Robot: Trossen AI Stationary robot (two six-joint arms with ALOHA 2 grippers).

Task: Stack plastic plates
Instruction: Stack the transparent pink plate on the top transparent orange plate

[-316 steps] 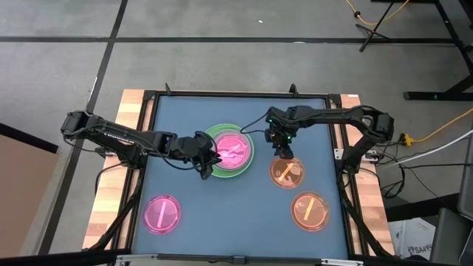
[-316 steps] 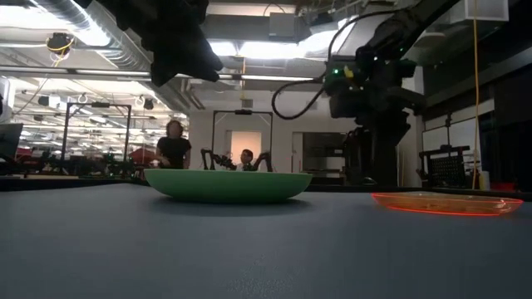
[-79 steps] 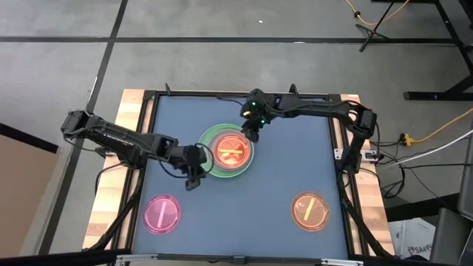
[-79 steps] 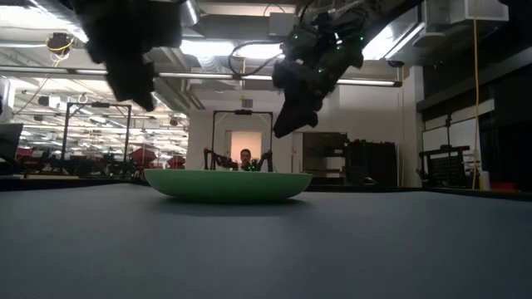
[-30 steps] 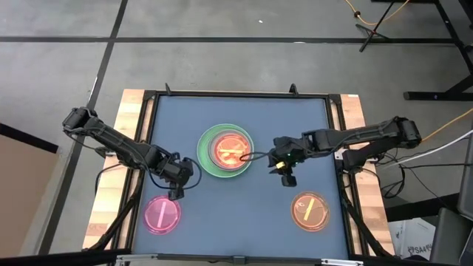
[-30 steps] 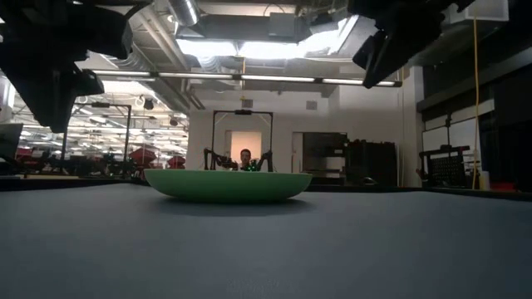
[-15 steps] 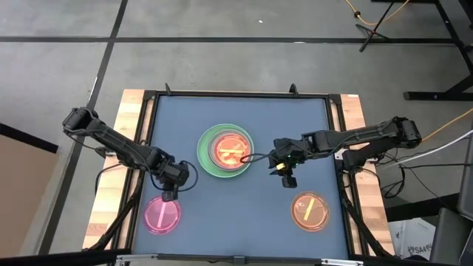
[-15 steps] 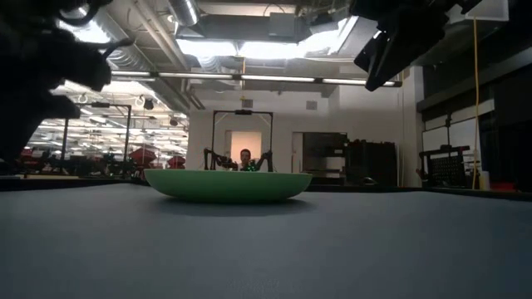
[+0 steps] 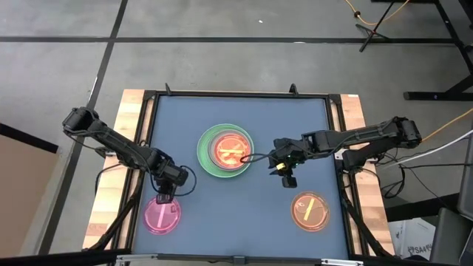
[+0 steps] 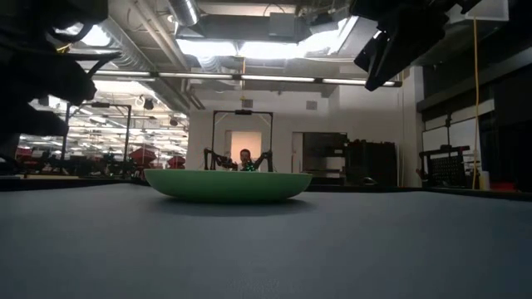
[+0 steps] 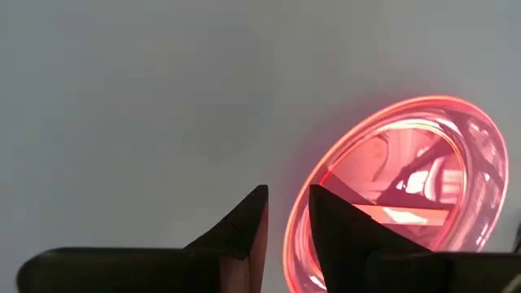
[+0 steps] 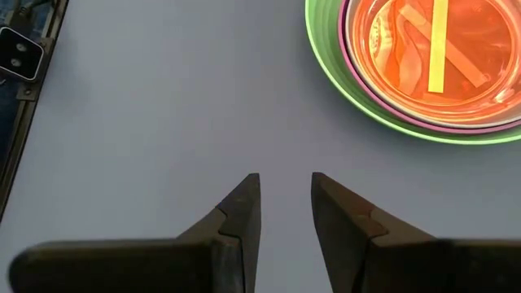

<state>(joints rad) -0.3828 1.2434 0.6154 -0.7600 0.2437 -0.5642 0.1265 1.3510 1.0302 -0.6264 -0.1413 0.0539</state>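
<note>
From the low view only the green plate (image 10: 229, 184) shows; its contents are hidden. From above, it holds a stack topped by an orange plate (image 9: 230, 150), mid-worktop (image 9: 244, 111). Left gripper (image 9: 164, 195) hangs at the rim of the pink plate (image 9: 162, 215), jaws slightly apart. Right gripper (image 9: 287, 176) hovers beside the stack, jaws apart, empty. A second orange plate (image 9: 310, 210) sits alone.

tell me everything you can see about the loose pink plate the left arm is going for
The pink plate is small, round and shallow, of translucent plastic that glows pink-red, with a raised rim and pale streaks across its base. It lies flat and alone on the blue-grey table, near the corner on the left arm's side, apart from the central stack. The left gripper is at its edge, with open fingers astride the rim in the left wrist view. Whether they touch it cannot be told.
</note>
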